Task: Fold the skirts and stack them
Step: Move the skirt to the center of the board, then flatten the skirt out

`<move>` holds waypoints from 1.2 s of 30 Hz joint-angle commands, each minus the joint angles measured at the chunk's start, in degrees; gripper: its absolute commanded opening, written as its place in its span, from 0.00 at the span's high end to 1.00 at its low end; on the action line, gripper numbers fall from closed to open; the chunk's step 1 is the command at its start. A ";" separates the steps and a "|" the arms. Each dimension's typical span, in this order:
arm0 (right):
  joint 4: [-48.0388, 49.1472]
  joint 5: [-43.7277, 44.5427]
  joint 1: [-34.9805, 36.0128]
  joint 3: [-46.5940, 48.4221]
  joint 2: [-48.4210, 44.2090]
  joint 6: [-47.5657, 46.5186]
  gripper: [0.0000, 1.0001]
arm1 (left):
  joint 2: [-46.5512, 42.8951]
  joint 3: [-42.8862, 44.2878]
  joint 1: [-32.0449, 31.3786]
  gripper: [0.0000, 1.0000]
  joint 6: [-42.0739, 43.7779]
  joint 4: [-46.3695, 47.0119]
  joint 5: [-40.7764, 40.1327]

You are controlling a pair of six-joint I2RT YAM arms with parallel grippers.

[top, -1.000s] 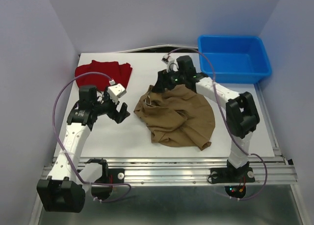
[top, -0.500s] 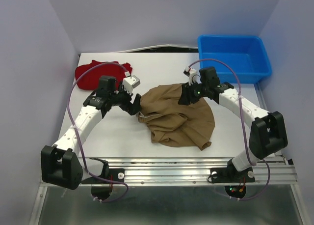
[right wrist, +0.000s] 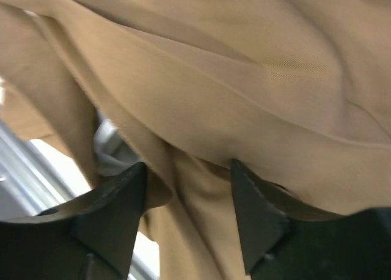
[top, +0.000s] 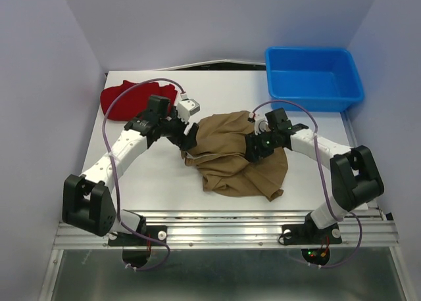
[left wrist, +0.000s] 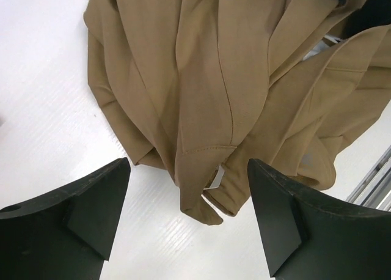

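The tan-brown skirt (top: pixel 237 156) lies crumpled in the middle of the table. The deep red skirt (top: pixel 131 97) lies bunched at the back left. My left gripper (top: pixel 189 135) hovers open at the tan skirt's left edge. In the left wrist view a hem corner of the tan skirt (left wrist: pixel 201 200) lies between my left gripper's (left wrist: pixel 189 222) wide-apart fingers (left wrist: pixel 91 200), touching neither. My right gripper (top: pixel 254 150) is down on the tan skirt's right half. In the right wrist view a fold of tan cloth (right wrist: pixel 195 194) bulges between my right gripper's (right wrist: pixel 186 222) parted fingertips (right wrist: pixel 119 197).
A blue plastic bin (top: pixel 313 77) stands at the back right corner. The white table (top: pixel 151 176) has bare surface in front of the left arm. Purple walls close in the left, right and back. A metal rail (top: pixel 223 225) runs along the near edge.
My left gripper has swung right, from bare table to the tan skirt's left edge. My right gripper came from the skirt's back edge, dragging the top out, and now presses on its right half.
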 commanded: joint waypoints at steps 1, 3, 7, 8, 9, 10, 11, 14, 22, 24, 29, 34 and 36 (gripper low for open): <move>5.63 7.19 -0.12 -1.05 -1.58 -2.64 0.36 | 2.92 2.82 -2.40 0.11 2.46 -4.27 -4.17; 5.72 8.52 -0.12 -0.44 0.35 -3.79 0.48 | 5.38 2.38 -3.28 0.17 3.17 -5.77 -5.85; 5.02 11.42 -0.12 2.45 3.26 -6.07 0.80 | 7.14 3.08 -3.37 0.47 2.29 -5.60 -9.37; 4.85 11.86 -0.12 3.33 3.17 -6.34 0.91 | 7.93 3.60 -3.28 0.53 2.11 -5.77 -10.07; 4.93 13.52 -0.12 5.25 2.13 -7.21 0.97 | 8.28 4.56 -3.19 0.62 2.29 -5.69 -10.42; 4.93 15.02 -0.12 6.49 1.25 -7.74 0.99 | 8.46 5.01 -3.11 0.62 2.64 -5.77 -9.99; 5.63 16.08 -0.12 7.81 0.28 -8.27 0.99 | 8.46 5.45 -2.67 0.70 2.73 -5.86 -9.55; 9.57 20.74 -0.82 13.51 -2.80 -10.12 0.99 | 8.02 6.68 -1.62 0.82 3.52 -6.73 -4.73; 23.47 18.37 -1.96 18.63 -3.17 -13.90 0.99 | 7.67 6.86 -1.17 1.00 5.71 -8.50 1.78; 22.61 19.24 -1.96 21.86 1.84 -12.68 0.69 | 8.46 7.12 -1.17 1.00 6.59 -9.46 3.10; 12.85 14.96 -1.96 24.97 5.20 -8.99 0.27 | 9.16 7.83 -0.91 1.00 6.42 -10.43 5.39; 8.02 8.02 -3.09 19.09 -0.24 -7.92 0.35 | 9.43 8.53 -0.38 1.00 5.19 -10.52 8.38; 7.57 5.73 -4.15 17.76 -1.57 -8.10 0.39 | 9.52 8.62 -0.21 1.00 4.93 -10.43 8.73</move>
